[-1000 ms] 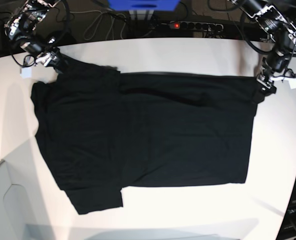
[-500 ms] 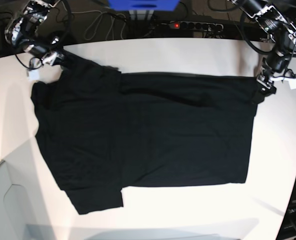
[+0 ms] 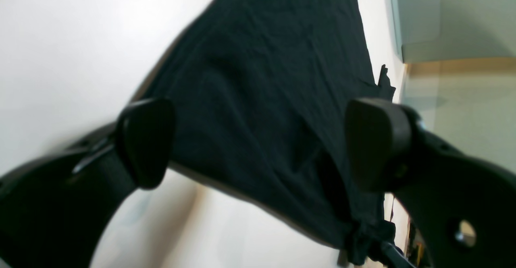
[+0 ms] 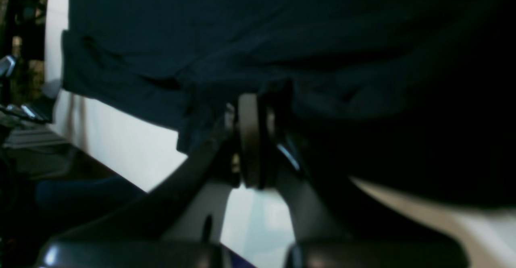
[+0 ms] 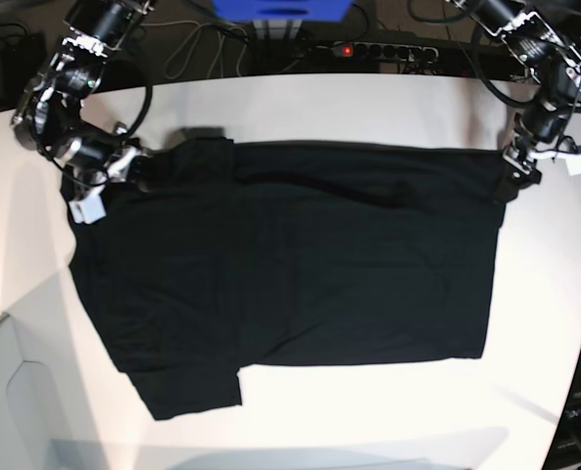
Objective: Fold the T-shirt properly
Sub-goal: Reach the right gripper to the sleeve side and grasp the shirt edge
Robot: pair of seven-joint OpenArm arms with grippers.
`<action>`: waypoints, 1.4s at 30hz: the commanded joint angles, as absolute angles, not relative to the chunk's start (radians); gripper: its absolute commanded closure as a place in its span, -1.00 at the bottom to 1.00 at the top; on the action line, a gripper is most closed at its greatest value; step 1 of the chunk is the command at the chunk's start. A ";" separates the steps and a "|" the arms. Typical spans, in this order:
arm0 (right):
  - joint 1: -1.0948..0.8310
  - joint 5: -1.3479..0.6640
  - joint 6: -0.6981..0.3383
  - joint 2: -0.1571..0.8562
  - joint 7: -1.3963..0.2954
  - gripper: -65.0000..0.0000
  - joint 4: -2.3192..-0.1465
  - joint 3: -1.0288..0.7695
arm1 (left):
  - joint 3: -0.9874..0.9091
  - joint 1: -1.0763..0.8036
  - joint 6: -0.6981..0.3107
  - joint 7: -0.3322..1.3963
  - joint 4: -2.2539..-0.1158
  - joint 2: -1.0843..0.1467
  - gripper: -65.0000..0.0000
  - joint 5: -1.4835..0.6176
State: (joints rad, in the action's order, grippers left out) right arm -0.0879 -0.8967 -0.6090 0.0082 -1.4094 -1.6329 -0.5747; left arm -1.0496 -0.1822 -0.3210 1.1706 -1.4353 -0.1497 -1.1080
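The black T-shirt (image 5: 290, 264) lay spread across the middle of the white table (image 5: 368, 108) in the base view, plain side up, its length running left to right, one sleeve reaching toward the lower left of the frame. No container showed anywhere on the table.

At the upper left of that view the right gripper (image 5: 133, 168) was clamped tight on a fold of the shirt's upper-left sleeve; its wrist view showed the two pads pressed together with dark cloth bunched between and over them (image 4: 252, 139).

At the upper right the left gripper (image 5: 517, 178) sat at the shirt's upper-right corner, spread wide. In its wrist view the fingers (image 3: 147, 139) stood far apart with the cloth (image 3: 262, 78) running between them, not pinched.
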 commanded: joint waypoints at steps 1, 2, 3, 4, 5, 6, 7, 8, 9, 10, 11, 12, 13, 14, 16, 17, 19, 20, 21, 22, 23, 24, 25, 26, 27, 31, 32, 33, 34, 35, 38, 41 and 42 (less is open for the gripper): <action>-0.058 -0.917 -0.608 0.015 -1.396 1.00 -1.623 -0.562 | -1.053 -0.177 -0.323 1.164 -1.454 -0.166 -1.00 -1.133; -0.039 -0.917 -0.608 0.015 -1.396 1.00 -1.596 -0.553 | -1.053 -0.177 -0.323 1.164 -1.454 -0.165 -1.00 -1.133; -0.021 -0.917 -0.608 0.015 -1.396 1.00 -1.569 -0.549 | -1.053 -0.177 -0.323 1.164 -1.454 -0.165 -1.00 -1.133; -0.002 -0.917 -0.608 0.013 -1.396 1.00 -1.543 -0.545 | -1.053 -0.177 -0.323 1.164 -1.454 -0.165 -1.00 -1.133; 0.016 -0.917 -0.608 0.013 -1.396 1.00 -1.518 -0.539 | -1.053 -0.177 -0.323 1.164 -1.454 -0.165 -1.00 -1.133; 0.031 -0.917 -0.608 0.013 -1.396 1.00 -1.498 -0.526 | -1.053 -0.177 -0.323 1.164 -1.454 -0.165 -1.00 -1.133; 0.047 -0.917 -0.608 0.015 -1.396 1.00 -1.484 -0.510 | -1.053 -0.177 -0.323 1.164 -1.454 -0.165 -1.00 -1.133; 0.061 -0.917 -0.608 0.016 -1.396 1.00 -1.477 -0.496 | -1.053 -0.177 -0.323 1.164 -1.454 -0.165 -1.00 -1.133; 0.071 -0.917 -0.608 0.016 -1.396 1.00 -1.471 -0.486 | -1.053 -0.177 -0.323 1.164 -1.454 -0.165 -1.00 -1.133; 0.084 -0.917 -0.608 0.016 -1.391 1.00 -1.466 -0.473 | -1.053 -0.177 -0.323 1.164 -1.454 -0.165 -1.00 -1.133; 0.097 -0.917 -0.608 0.016 -1.383 1.00 -1.460 -0.463 | -1.053 -0.177 -0.323 1.164 -1.454 -0.165 -1.00 -1.133; 0.110 -0.917 -0.608 0.015 -1.379 1.00 -1.457 -0.455 | -1.053 -0.177 -0.323 1.164 -1.454 -0.165 -1.00 -1.133; 0.120 -0.917 -0.608 0.015 -1.374 1.00 -1.452 -0.452 | -1.053 -0.177 -0.323 1.164 -1.454 -0.165 -1.00 -1.133; 0.133 -0.917 -0.608 0.015 -1.369 1.00 -1.446 -0.450 | -1.053 -0.177 -0.323 1.164 -1.454 -0.165 -1.00 -1.133; 0.157 -0.918 -0.608 0.008 -1.357 1.00 -1.425 -0.450 | -1.053 -0.177 -0.323 1.164 -1.454 -0.163 -1.00 -1.133; 0.173 -0.918 -0.608 0.004 -1.349 1.00 -1.411 -0.450 | -1.053 -0.177 -0.323 1.162 -1.454 -0.157 -1.00 -1.133; 0.194 -0.918 -0.608 0.002 -1.331 1.00 -1.385 -0.453 | -1.053 -0.177 -0.323 1.161 -1.454 -0.151 -1.00 -1.133; 0.205 -0.918 -0.608 0.002 -1.316 1.00 -1.371 -0.450 | -1.053 -0.177 -0.323 1.162 -1.454 -0.151 -1.00 -1.133; 0.214 -0.918 -0.608 0.004 -1.302 1.00 -1.356 -0.450 | -1.053 -0.177 -0.323 1.162 -1.454 -0.150 -1.00 -1.133; 0.222 -0.918 -0.608 0.004 -1.288 1.00 -1.340 -0.450 | -1.053 -0.177 -0.323 1.162 -1.454 -0.147 -1.00 -1.133; 0.226 -0.918 -0.608 0.004 -1.276 1.00 -1.331 -0.450 | -1.053 -0.177 -0.323 1.162 -1.454 -0.140 -1.00 -1.133; 0.231 -0.918 -0.608 0.004 -1.264 1.00 -1.320 -0.450 | -1.053 -0.177 -0.323 1.162 -1.454 -0.137 -1.00 -1.133; 0.236 -0.918 -0.608 0.004 -1.248 1.00 -1.310 -0.450 | -1.053 -0.177 -0.323 1.162 -1.454 -0.137 -1.00 -1.133; 0.239 -0.918 -0.608 0.004 -1.234 1.00 -1.299 -0.452 | -1.053 -0.177 -0.323 1.162 -1.454 -0.137 -1.00 -1.133; 0.245 -0.918 -0.608 0.002 -1.219 1.00 -1.287 -0.455 | -1.053 -0.177 -0.323 1.162 -1.454 -0.137 -1.00 -1.133; 0.251 -0.921 -0.608 0.002 -1.159 1.00 -1.254 -0.458 | -1.053 -0.177 -0.323 1.162 -1.454 -0.137 -1.00 -1.133; 0.251 -0.921 -0.608 0.002 -1.142 1.00 -1.250 -0.458 | -1.053 -0.177 -0.323 1.162 -1.454 -0.137 -1.00 -1.133; 0.251 -0.921 -0.608 0.002 -1.129 1.00 -1.250 -0.458 | -1.053 -0.177 -0.323 1.162 -1.454 -0.137 -1.00 -1.133; 0.251 -0.921 -0.608 0.002 -1.116 1.00 -1.250 -0.458 | -1.053 -0.177 -0.323 1.162 -1.454 -0.137 -1.00 -1.133; 0.251 -0.921 -0.608 0.002 -1.102 1.00 -1.250 -0.458 | -1.053 -0.177 -0.323 1.162 -1.454 -0.137 -1.00 -1.133; 0.251 -0.923 -0.608 0.001 -1.072 1.00 -1.250 -0.458 | -1.053 -0.177 -0.323 1.162 -1.452 -0.137 -1.00 -1.133; 0.249 -0.923 -0.608 -0.001 -1.053 1.00 -1.250 -0.458 | -1.053 -0.177 -0.323 1.161 -1.448 -0.137 -1.00 -1.133; 0.249 -0.923 -0.608 -0.001 -1.049 1.00 -1.250 -0.458 | -1.053 -0.177 -0.323 1.161 -1.446 -0.137 -1.00 -1.133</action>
